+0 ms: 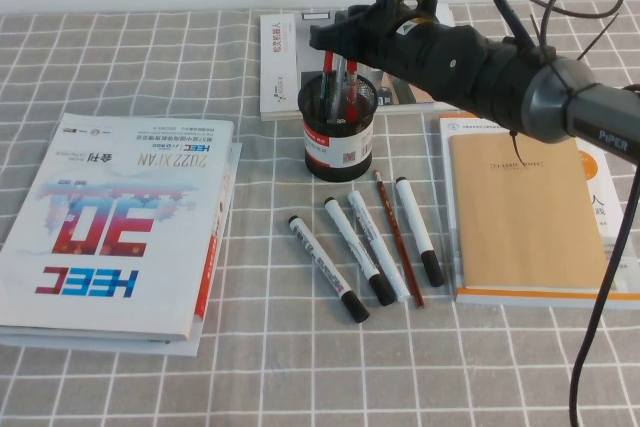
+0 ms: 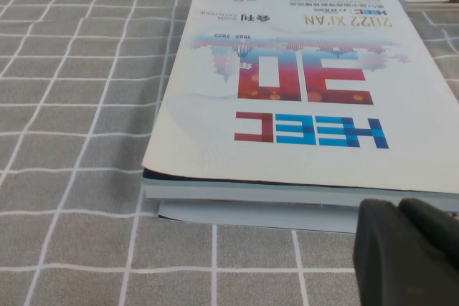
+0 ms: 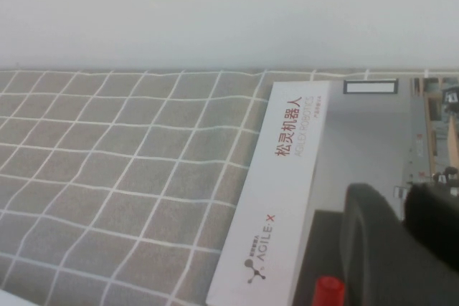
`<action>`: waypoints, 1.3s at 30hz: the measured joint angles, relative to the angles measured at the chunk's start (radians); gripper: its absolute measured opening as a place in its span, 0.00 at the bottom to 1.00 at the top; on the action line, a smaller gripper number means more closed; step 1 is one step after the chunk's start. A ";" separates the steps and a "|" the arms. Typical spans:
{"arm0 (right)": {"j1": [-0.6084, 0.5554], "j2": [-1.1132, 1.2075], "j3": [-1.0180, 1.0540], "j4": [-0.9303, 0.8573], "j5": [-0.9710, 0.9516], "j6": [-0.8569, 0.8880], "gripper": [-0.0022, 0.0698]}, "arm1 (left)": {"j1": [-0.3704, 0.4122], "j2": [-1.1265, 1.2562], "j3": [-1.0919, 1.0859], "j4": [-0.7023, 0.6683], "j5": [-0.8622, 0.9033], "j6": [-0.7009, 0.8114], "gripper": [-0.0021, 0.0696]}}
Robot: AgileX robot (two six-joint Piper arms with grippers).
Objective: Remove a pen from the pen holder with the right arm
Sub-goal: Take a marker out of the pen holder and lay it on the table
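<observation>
Grasp step: right gripper [image 1: 338, 45] is over the pen holder [image 1: 338, 142], which stands mid-table toward the far edge. Its fingers sit close together at the tops of the red pens [image 1: 350, 87], but I can't tell whether one is actually pinched. Next move needs a straight vertical lift so the pen clears the rim without tipping the holder; left gripper [image 2: 401, 249] hangs beside the magazine stack [image 2: 287, 91] near the left edge.

bright, even light from above; the pen holder [image 1: 337, 142] casts a faint, soft shadow on the counter [image 1: 150, 57]. the high view is crisp, both wrist views softer up close.
</observation>
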 joint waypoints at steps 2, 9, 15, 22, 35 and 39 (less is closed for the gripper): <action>0.000 -0.001 0.000 -0.005 0.002 -0.004 0.08 | 0.000 0.000 0.000 0.000 0.000 0.000 0.02; 0.000 -0.001 0.000 -0.009 0.020 -0.008 0.08 | 0.000 0.000 0.000 0.000 0.000 0.000 0.02; 0.000 -0.001 0.000 -0.009 0.022 -0.017 0.08 | 0.000 0.000 0.000 0.000 0.000 0.000 0.02; 0.000 -0.001 0.000 -0.009 0.022 -0.019 0.08 | 0.000 0.000 0.000 0.000 0.000 0.000 0.02; -0.007 0.001 0.000 -0.010 0.041 -0.021 0.07 | 0.000 0.000 0.000 0.000 0.000 0.000 0.02; -0.008 0.007 0.000 -0.010 0.048 -0.021 0.07 | 0.000 0.000 0.000 0.000 0.000 0.000 0.02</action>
